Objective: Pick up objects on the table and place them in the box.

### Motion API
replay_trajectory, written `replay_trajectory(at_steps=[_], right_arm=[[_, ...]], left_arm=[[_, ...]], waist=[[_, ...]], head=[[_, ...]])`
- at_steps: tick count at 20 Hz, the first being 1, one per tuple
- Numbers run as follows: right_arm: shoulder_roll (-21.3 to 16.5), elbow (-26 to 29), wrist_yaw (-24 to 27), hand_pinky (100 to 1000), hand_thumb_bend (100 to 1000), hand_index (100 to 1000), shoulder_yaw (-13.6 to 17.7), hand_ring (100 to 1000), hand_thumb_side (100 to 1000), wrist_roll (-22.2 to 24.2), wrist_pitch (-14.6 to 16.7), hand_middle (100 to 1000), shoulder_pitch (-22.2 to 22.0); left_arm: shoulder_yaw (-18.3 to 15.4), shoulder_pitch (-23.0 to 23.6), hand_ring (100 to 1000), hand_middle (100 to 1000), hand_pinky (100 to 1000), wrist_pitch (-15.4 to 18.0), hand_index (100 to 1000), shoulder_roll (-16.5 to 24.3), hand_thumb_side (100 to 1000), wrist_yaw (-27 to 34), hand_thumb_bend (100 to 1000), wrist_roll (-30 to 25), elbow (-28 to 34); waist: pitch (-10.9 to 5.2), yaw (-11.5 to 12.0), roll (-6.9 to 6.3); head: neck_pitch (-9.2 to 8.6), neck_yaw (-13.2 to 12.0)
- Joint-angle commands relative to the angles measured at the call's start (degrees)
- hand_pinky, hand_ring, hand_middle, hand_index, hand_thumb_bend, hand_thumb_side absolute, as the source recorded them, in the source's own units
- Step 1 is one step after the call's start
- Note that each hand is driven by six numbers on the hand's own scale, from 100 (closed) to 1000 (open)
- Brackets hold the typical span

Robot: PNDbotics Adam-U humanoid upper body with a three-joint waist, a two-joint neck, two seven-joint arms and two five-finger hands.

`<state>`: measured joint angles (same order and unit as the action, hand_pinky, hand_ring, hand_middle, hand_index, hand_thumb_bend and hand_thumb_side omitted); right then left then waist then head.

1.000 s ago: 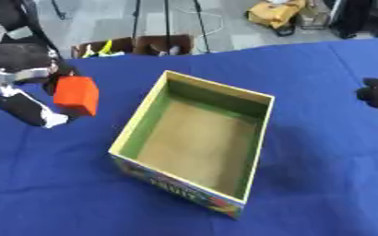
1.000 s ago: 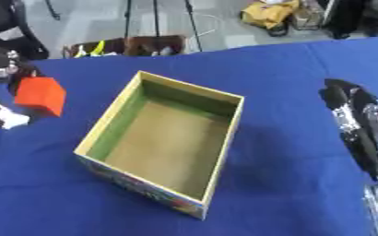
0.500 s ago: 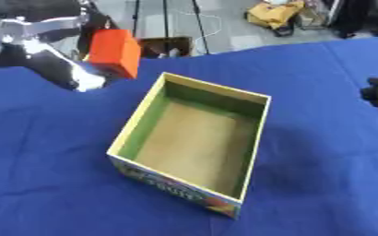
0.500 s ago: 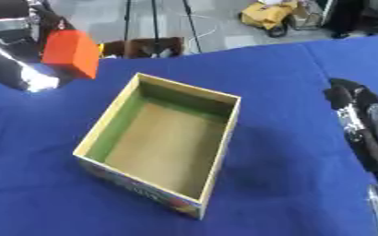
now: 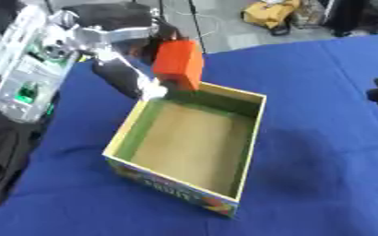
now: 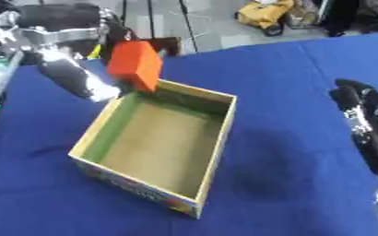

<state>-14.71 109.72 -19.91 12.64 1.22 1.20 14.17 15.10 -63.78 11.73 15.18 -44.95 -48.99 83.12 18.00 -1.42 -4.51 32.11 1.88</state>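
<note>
At the far left, the left hand [image 5: 124, 69] holds one orange block [image 5: 179, 64] in the air, fingers curled round it, just above the far rim of the box [image 5: 249, 133]. There is one box: open-topped, green inside, nothing in it, standing on the blue counter [image 5: 321, 152]. At the right edge, the right hand [image 6: 368, 124] is held above the counter, fingers straight, well apart from the box. Beyond the counter, on the floor, lies one yellow bag [image 5: 273, 11].

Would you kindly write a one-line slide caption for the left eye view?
Left hand holds an orange rectangular block above the far rim of the open cardboard box on blue cloth.
</note>
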Motion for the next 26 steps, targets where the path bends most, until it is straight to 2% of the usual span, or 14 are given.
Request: replay_trajectory(at_steps=[1, 5, 11, 15, 20, 23, 24, 25, 26], right_arm=[[-0.80, 1.19, 0.63, 838, 482, 839, -0.02, 771, 1000, -1.01, -0.17, 688, 0.76], [-0.68, 1.35, 0.99, 837, 486, 834, -0.09, 770, 1000, -2.32, -0.51, 685, 1.16], [-0.75, 1.28, 1.36, 837, 490, 829, -0.23, 769, 1000, -3.98, -0.76, 679, 1.33], [-0.76, 1.25, 1.43, 838, 490, 827, -0.25, 769, 1000, -4.49, -0.86, 677, 1.41], [-0.73, 1.17, 1.34, 837, 490, 826, -0.21, 769, 1000, -4.65, -0.91, 676, 1.40], [-0.73, 1.14, 1.30, 837, 490, 825, -0.22, 770, 1000, -4.64, -0.93, 676, 1.32], [-0.74, 1.13, 1.28, 837, 490, 825, -0.21, 769, 1000, -4.65, -0.93, 675, 1.29], [-0.74, 1.13, 1.26, 837, 490, 825, -0.20, 769, 1000, -4.66, -0.94, 675, 1.26], [-0.74, 1.12, 1.25, 837, 490, 825, -0.19, 769, 1000, -4.67, -0.94, 675, 1.22]], left_arm=[[0.48, -0.50, 459, 359, 169, 0.86, 515, -2.26, 450, -5.29, 100, -0.11, -2.51], [2.23, 0.08, 468, 367, 187, 2.95, 522, -4.90, 439, -12.42, 100, 0.11, -6.35], [3.72, 0.34, 481, 381, 217, 6.26, 532, -6.16, 428, -18.76, 100, -0.82, -11.10], [4.32, 0.52, 495, 385, 241, 8.50, 534, -6.63, 428, -21.44, 100, -2.28, -13.20], [4.86, 0.73, 529, 408, 291, 9.77, 555, -7.09, 440, -22.43, 100, -2.08, -14.32], [5.11, 0.71, 621, 548, 391, 10.38, 700, -7.03, 484, -22.57, 100, -2.69, -14.25], [5.18, 0.69, 686, 646, 454, 10.56, 812, -6.91, 487, -22.99, 100, -2.84, -14.10], [5.19, 0.69, 698, 663, 467, 10.73, 833, -6.85, 485, -23.50, 100, -2.91, -13.95], [5.16, 0.68, 765, 765, 539, 10.89, 935, -6.75, 477, -24.03, 100, -2.95, -13.75]], waist=[[-0.87, -0.06, 0.26], [-0.48, -0.47, 0.19], [-0.08, -1.05, 0.06], [0.08, -1.42, 0.01], [0.20, -1.76, 0.00], [0.17, -1.64, -0.01], [0.16, -1.56, 0.00], [0.16, -1.50, 0.01], [0.14, -1.48, 0.01]], head=[[-0.64, -0.17], [-0.96, -0.14], [-1.18, -0.28], [-1.40, -0.35], [-1.61, -0.59], [-1.55, -0.49], [-1.55, -0.43], [-1.53, -0.39], [-1.51, -0.34]])
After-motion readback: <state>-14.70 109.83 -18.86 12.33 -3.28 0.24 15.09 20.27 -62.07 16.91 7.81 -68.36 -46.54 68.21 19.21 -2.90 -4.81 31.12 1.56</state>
